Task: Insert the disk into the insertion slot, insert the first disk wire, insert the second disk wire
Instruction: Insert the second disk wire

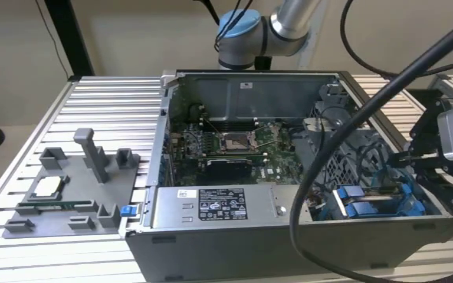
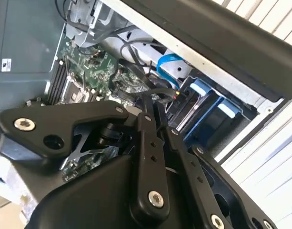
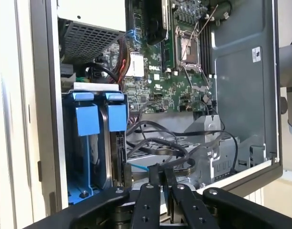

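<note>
Pinching a black wire (image 3: 157, 168), jaws of the gripper (image 3: 161, 177) nearly closed, tips meeting at a dark connector in both wrist views; gripper hangs over the case's (image 1: 289, 236) near-right corner in the exterior view; just beside it the disk (image 3: 115, 143) sits seated in the insertion slot (image 3: 91, 143), blue carrier tabs facing out; left of the case on the counter (image 1: 108, 100), a grey fixture tray (image 1: 73, 188); along the near wall, the grey power supply (image 1: 210, 206); farther in, the green motherboard (image 1: 235, 147); beyond, the arm's blue-capped joint (image 1: 242, 29).
</note>
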`<act>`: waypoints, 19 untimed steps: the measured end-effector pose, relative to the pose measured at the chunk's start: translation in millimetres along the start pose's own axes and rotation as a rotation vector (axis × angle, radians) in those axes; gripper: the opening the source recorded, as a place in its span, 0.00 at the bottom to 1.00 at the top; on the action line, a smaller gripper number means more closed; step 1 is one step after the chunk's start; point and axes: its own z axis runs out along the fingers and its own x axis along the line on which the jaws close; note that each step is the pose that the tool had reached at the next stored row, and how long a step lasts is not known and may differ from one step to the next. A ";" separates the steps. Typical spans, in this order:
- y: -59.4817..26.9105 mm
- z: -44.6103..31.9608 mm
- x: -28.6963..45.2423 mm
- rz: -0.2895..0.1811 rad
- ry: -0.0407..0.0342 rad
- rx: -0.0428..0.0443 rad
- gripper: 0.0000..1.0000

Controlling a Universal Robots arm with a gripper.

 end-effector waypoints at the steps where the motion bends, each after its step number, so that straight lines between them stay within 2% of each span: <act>1: 1.4 -0.6 -1.7 0.000 0.0038 0.0003 0.00; 3: 5.4 -1.0 -3.2 0.001 0.0157 0.0012 0.00; 4: 7.8 -1.0 -3.4 0.001 0.0242 0.0018 0.00; 7: 14.6 -1.1 -3.7 0.002 0.0566 0.0039 0.00; 9: 18.5 -1.0 -3.5 0.002 0.0842 0.0055 0.00; 12: 24.1 -0.8 -3.1 0.003 0.1367 0.0088 0.00; 19: 34.1 -0.3 -2.3 0.006 0.2645 0.0174 0.00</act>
